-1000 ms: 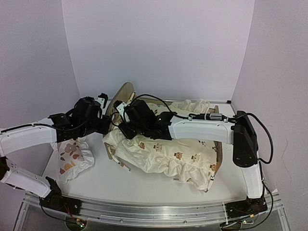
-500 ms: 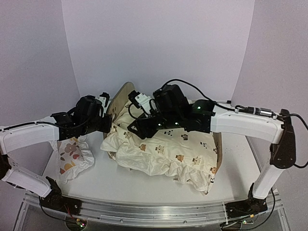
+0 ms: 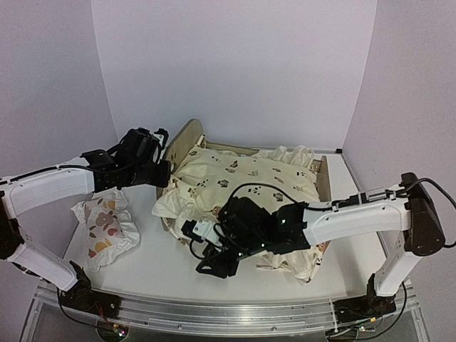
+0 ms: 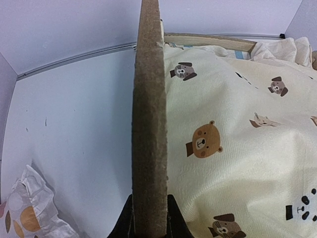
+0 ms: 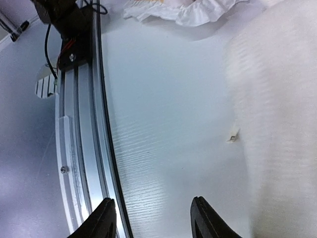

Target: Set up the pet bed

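The pet bed [image 3: 183, 140] stands mid-table, its arched headboard at the left and its footboard [image 3: 325, 184] at the right. The cream animal-print cushion [image 3: 242, 178] lies spread over it, and its ruffle hangs over the front side. My left gripper [image 3: 164, 173] is shut on the headboard's edge [image 4: 148, 124], with one jaw on each side at my left gripper [image 4: 149, 220]. The cushion [image 4: 233, 148] lies right beside it. My right gripper [image 3: 211, 262] is open and empty, low over the table in front of the bed. In the right wrist view my right gripper [image 5: 153, 223] holds nothing.
The small white pillow with orange prints [image 3: 107, 228] lies at the left of the table and shows in both wrist views [image 4: 25, 213] [image 5: 183, 10]. The aluminium front rail [image 5: 79, 124] and the left arm's base [image 3: 77, 292] lie near the right gripper. White walls enclose the table.
My right arm has let go of the cushion and swung from over the bed's head end down to the table's front. The cushion has settled over the bed. My left gripper has shifted slightly on the headboard.
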Robot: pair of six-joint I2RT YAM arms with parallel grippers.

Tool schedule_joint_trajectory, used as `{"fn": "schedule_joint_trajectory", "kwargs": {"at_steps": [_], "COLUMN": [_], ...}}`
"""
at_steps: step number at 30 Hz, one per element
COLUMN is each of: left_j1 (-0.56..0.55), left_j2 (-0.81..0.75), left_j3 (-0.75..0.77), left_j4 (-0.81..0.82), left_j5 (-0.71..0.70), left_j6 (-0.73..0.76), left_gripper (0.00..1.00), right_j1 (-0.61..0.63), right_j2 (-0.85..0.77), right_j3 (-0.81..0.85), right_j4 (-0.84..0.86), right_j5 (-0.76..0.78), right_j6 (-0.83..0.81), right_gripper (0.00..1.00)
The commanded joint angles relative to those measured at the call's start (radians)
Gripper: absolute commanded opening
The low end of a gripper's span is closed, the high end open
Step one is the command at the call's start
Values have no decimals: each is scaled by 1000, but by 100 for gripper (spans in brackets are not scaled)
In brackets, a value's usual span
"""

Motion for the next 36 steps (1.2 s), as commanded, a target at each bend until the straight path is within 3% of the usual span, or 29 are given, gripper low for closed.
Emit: {"fn": "schedule_joint_trajectory", "kwargs": {"at_steps": [1, 8, 11, 14, 20, 27, 36], "left_j1": [-13, -12, -13, -12, -12, -12, -12], "left_j2": [-2, 22, 28, 37, 53, 59, 67], "left_j3": [155, 232, 255, 286, 332, 381, 399], "left_j4": [27, -26, -39, -62, -105, -142, -147], "left_j5": [36, 30, 29, 30, 18, 10, 13], "left_j6": [22, 21, 18, 18, 25, 30, 42], "left_gripper": [0, 0, 0, 0, 0, 0, 0], "right_j1": [42, 70, 70, 70, 61, -31, -86], "right_j2": [47, 214, 327, 421, 543, 556, 594], "right_j3": [-112, -244, -269, -231, -143, -159, -98], "right_j4": [311, 759, 1009, 1121, 1207, 1221, 1158], "right_j5": [189, 471, 568, 687, 797, 739, 671], "right_j6": [-39, -131, -218, -300, -394, -189, -133], "right_gripper": [48, 42, 42, 46, 51, 54, 54]}}
